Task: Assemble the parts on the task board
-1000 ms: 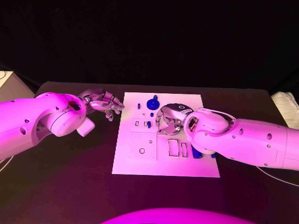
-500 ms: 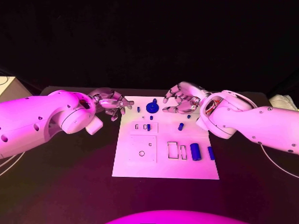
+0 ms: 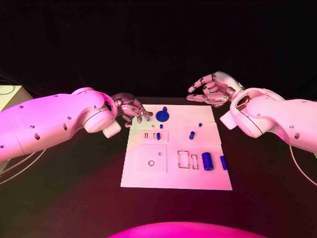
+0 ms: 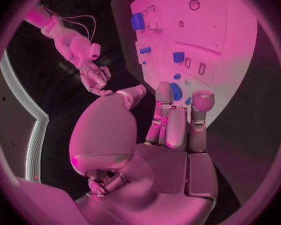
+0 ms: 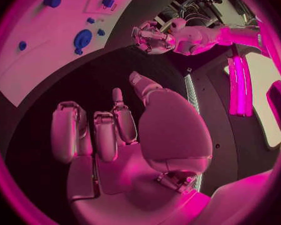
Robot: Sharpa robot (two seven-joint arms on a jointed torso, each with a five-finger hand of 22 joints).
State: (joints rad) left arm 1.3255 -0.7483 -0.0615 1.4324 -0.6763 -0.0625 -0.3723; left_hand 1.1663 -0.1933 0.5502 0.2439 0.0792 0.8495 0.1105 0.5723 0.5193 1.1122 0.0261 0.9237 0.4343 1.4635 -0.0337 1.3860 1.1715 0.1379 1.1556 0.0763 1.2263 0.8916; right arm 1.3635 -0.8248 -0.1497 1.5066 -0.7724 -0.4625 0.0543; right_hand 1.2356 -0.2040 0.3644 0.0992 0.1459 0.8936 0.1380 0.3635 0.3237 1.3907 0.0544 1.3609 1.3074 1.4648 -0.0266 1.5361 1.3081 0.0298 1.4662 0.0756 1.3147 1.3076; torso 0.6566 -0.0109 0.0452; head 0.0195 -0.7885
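The white task board (image 3: 148,176) lies mid-table. A round blue part (image 3: 163,117) stands near its far edge, and several small blue parts lie lower down, among them a peg (image 3: 191,135) and a thick cylinder (image 3: 207,161). My left hand (image 3: 133,112) hovers at the board's far left corner, fingers apart and empty, its fingertips (image 4: 164,91) close beside the round blue part (image 4: 176,91). My right hand (image 3: 214,89) is raised beyond the board's far edge, fingers spread, holding nothing. The right wrist view shows its empty palm (image 5: 150,130) and the board (image 5: 40,60) below.
Rectangular slots (image 3: 184,158) and a recessed square with a hole (image 3: 151,162) mark the board's near half. Black table (image 3: 73,188) surrounds the board. A pale object (image 3: 5,94) sits off the table's left edge.
My right hand has lifted off the board and drawn back past its far edge, leaving a blue peg on the board. My left hand has moved right, closer to the round blue part.
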